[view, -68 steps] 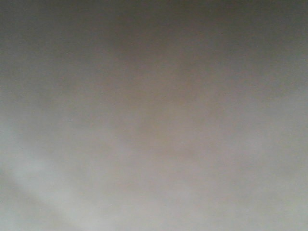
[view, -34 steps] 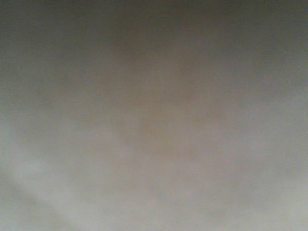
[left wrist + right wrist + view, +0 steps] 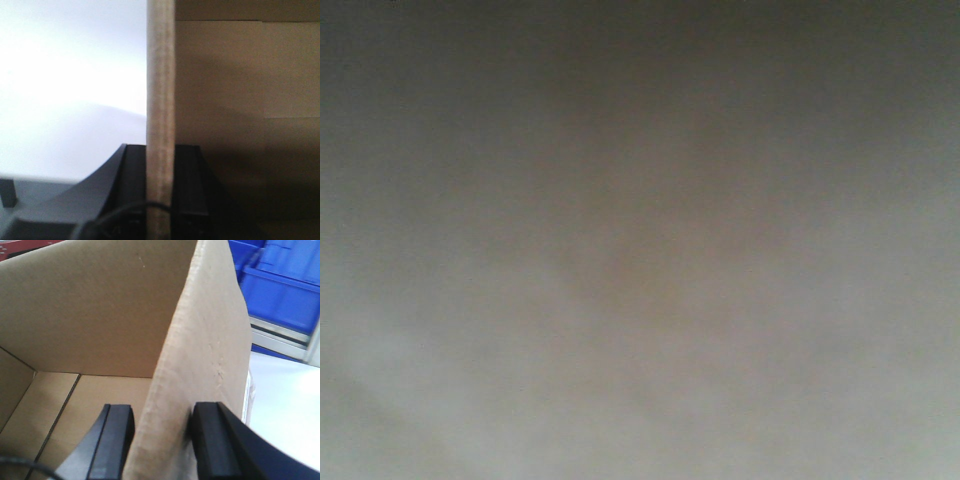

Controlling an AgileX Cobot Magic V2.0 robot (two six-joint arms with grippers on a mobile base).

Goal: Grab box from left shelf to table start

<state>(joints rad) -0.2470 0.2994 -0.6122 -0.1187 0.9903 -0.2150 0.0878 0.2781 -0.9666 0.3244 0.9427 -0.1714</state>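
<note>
The left hand pinches an upright wall of the open box at centre frame. The right hand pinches a wall too, with blue bins at upper right.

Right pincer astride box wall

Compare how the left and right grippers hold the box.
The left gripper sees the box wall edge-on and upright; the right gripper sees it slanted. Beyond the right gripper lie blue bins; beyond the left gripper, only bright white. Both pinch a wall between their fingers.
</note>
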